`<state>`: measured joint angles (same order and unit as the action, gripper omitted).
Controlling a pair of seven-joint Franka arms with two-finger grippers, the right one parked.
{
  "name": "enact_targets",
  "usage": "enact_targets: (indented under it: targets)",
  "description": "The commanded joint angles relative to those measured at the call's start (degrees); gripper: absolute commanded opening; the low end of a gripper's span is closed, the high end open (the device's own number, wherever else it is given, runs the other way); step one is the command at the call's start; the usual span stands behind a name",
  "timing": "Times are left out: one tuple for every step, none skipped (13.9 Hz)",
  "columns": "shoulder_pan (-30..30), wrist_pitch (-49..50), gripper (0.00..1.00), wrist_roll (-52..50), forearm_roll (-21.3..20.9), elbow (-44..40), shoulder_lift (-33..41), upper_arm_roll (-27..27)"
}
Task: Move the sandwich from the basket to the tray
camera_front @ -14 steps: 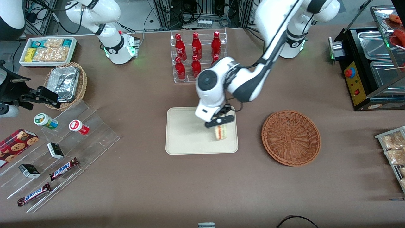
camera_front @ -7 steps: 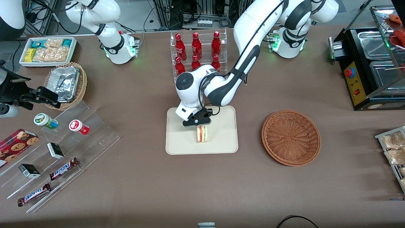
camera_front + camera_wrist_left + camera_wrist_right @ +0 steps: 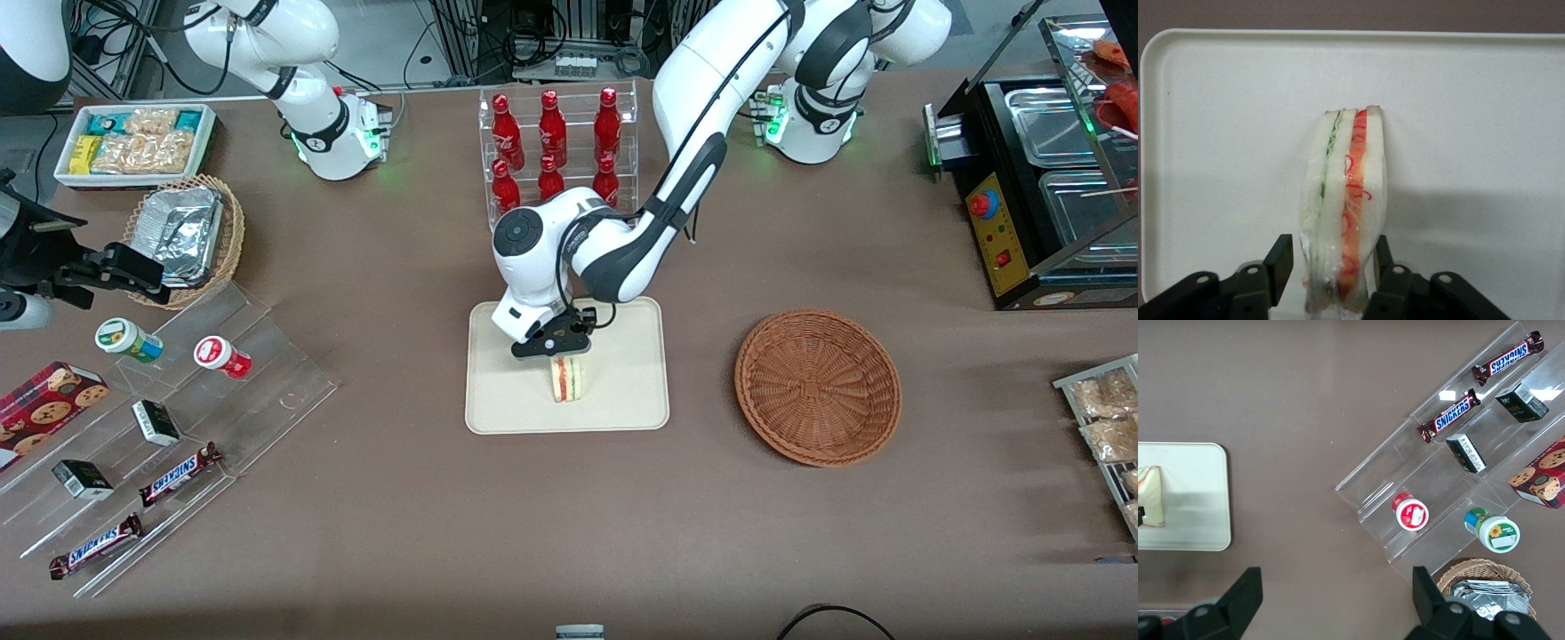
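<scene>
The sandwich [image 3: 569, 380] stands on its edge on the cream-white tray [image 3: 622, 404], about mid-tray, wrapped in clear film. My left gripper [image 3: 565, 359] is right over it and straddles its upper end. In the left wrist view the sandwich [image 3: 1345, 193] sits between the black fingers [image 3: 1279, 263]. One finger stands a little off the bread with tray [image 3: 1471, 133] showing in the slit, and the other lies against the wrapper, so the gripper [image 3: 1333, 259] is narrowly open. The reddish-brown basket [image 3: 818, 387] lies beside the tray toward the working arm's end, with nothing in it.
A clear rack of red bottles [image 3: 556, 151] stands farther from the front camera than the tray, close to my arm. Toward the parked arm's end are clear stepped shelves with candy bars and cups [image 3: 178, 400], a foil-container basket [image 3: 187, 236] and a snack bin [image 3: 133, 142].
One second ago the sandwich hung in my gripper over the tray's basket-side edge. It has travelled to mid-tray, and in the last half second has barely moved.
</scene>
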<state>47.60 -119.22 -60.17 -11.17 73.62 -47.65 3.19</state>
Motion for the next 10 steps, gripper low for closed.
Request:
enact_targets:
  targets:
    - [-2.06,3.45,1.00,-0.57,3.75,-0.32,5.36,-0.38]
    - [-3.12,6.95,1.00,-0.57,7.18,-0.49,8.07,-0.38]
    - [-3.39,10.12,1.00,-0.48,7.82,-0.67,10.62,-0.72]
    - [-4.87,13.11,1.00,-0.65,7.91,-0.41,13.43,-0.81]
    - [-6.02,15.57,1.00,-0.83,8.00,-0.06,15.81,-0.81]
    - [-6.64,18.03,1.00,-0.92,8.09,-0.06,17.92,-0.90]
    - [-8.21,21.10,1.00,-1.44,8.18,-0.06,20.03,-0.90]
    - [-9.79,23.92,1.00,-1.88,8.35,0.03,22.14,-0.90]
    - [-11.03,26.56,1.00,-1.80,8.35,0.12,24.34,-0.90]
    - [-12.95,29.28,1.00,-1.36,8.35,0.12,26.01,-0.90]
